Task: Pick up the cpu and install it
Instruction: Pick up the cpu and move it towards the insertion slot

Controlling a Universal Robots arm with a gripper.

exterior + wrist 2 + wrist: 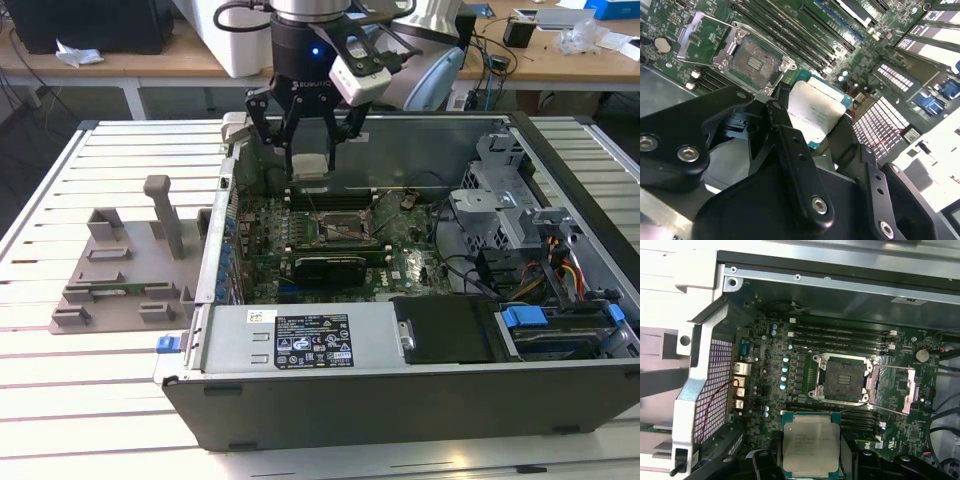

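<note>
Cpu (310, 167) hung level in the gripper (311, 160), its edges pinched between the fingers (790, 145), above the motherboard (790, 365) inside the open case (400, 390). The arm pointed straight down. In both wrist views the cpu sat just beside the open socket (842, 377), not over it.

A silver top plate with a thin green rim is seen on the cpu (811, 445). The motherboard (767, 375) is coloured dark green. The jaws are black. The holder block (120, 270) is grey; white slats are shown on the tabletop (100, 400).
</note>
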